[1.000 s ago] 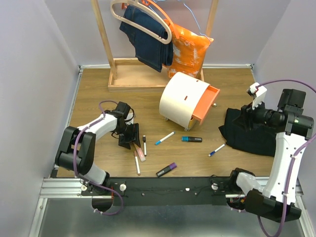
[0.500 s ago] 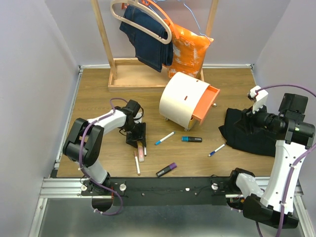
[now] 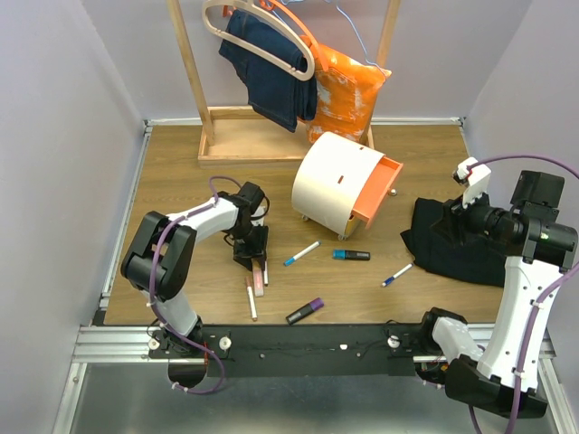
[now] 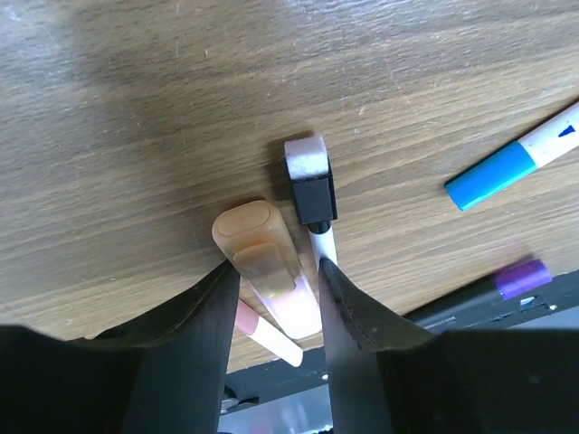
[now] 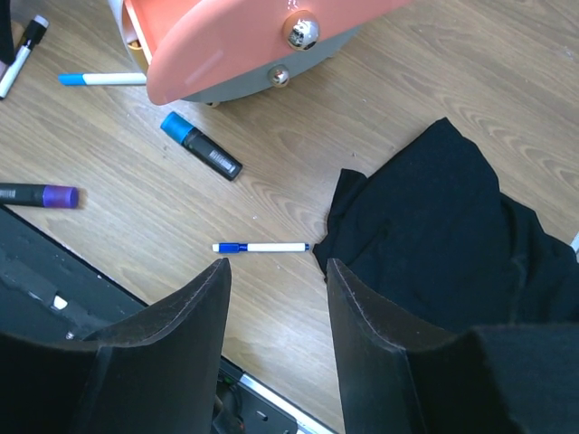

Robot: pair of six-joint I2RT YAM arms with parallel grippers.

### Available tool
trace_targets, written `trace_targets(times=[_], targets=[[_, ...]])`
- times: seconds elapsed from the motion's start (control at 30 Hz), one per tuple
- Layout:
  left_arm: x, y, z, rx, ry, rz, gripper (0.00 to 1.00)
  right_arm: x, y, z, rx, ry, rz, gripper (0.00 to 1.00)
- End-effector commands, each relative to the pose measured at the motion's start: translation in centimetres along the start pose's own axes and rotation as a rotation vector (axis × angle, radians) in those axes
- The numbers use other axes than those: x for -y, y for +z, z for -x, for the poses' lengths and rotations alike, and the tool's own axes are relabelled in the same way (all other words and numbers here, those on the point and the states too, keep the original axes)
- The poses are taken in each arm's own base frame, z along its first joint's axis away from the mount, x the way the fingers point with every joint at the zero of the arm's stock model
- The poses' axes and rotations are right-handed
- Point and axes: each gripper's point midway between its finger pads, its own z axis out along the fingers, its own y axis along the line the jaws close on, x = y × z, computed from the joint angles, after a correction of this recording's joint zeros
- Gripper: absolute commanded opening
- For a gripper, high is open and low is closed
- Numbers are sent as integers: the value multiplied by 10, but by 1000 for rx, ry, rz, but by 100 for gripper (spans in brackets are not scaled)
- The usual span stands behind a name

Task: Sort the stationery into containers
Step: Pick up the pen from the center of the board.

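Left jaws straddle the orange-pink plastic marker; grip unconfirmed. Right jaws half-open, empty. Outside both jaws, pens lie unsorted on the wooden bench.

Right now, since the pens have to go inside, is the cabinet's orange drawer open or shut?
Open. In the top view the orange drawer juts well out of the cream cabinet. What it holds cannot be told.

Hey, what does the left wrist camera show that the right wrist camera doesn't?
Only the left wrist: the stubby orange-pink highlighter between the fingers of the left gripper. Only the right wrist: the orange drawer with its round metal knob, the crumpled black cloth, the blue-capped black marker. Both: the purple-capped black marker and the light-blue-capped white pen.
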Motion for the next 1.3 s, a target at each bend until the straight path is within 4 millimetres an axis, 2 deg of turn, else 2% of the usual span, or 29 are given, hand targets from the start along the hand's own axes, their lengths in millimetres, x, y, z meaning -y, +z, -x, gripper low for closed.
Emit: trace_targets(times=[0.0, 0.2, 0.3, 0.4, 0.47, 0.6, 0.7, 0.73, 0.8, 0.87, 0.9, 0.93, 1.0, 1.03, 1.1, 1.13, 1.2, 1.23, 1.27], targets=[[-44, 23, 19, 71, 67, 215, 48, -8, 4, -12, -37, 27, 47, 54], [-55, 26, 19, 62, 87, 278, 44, -8, 7, -15, -38, 33, 50, 54], [-52, 29, 21, 63, 108, 283, 43, -9, 9, -18, -41, 38, 55, 53], [-49, 33, 21, 67, 119, 308, 48, -10, 11, -21, -47, 44, 58, 53], [-47, 34, 22, 70, 125, 319, 48, -9, 12, -21, -45, 50, 58, 53], [-35, 35, 25, 89, 161, 307, 33, -9, 13, -18, -34, 56, 60, 50], [-24, 25, 31, 128, 186, 287, 22, -5, 12, -14, -29, 59, 52, 49], [-18, 15, 37, 162, 192, 271, 14, -4, 12, -13, -25, 58, 46, 49], [-9, 4, 39, 179, 221, 234, 7, -2, 10, -9, -16, 48, 36, 49], [8, -17, 48, 234, 239, 178, 1, 2, 10, -4, -4, 50, 19, 49], [25, -22, 47, 235, 262, 94, 0, 4, 10, -2, 2, 52, 10, 49], [39, -40, 57, 293, 277, 58, 0, 9, 9, 3, 15, 46, -6, 49], [59, -61, 63, 343, 309, -17, 0, 13, 8, 9, 26, 61, -28, 49], [78, -87, 71, 402, 343, -75, 0, 17, 7, 13, 37, 59, -44, 49], [91, -116, 75, 460, 388, -110, 0, 22, 6, 17, 45, 85, -68, 49], [103, -146, 80, 535, 410, -147, 0, 26, 7, 20, 54, 86, -81, 49], [112, -174, 78, 592, 424, -174, 0, 29, 7, 22, 60, 115, -101, 48], [121, -200, 76, 652, 436, -210, 0, 32, 7, 24, 68, 116, -111, 48], [125, -212, 75, 683, 444, -230, 0, 32, 7, 24, 69, 136, -116, 48]])
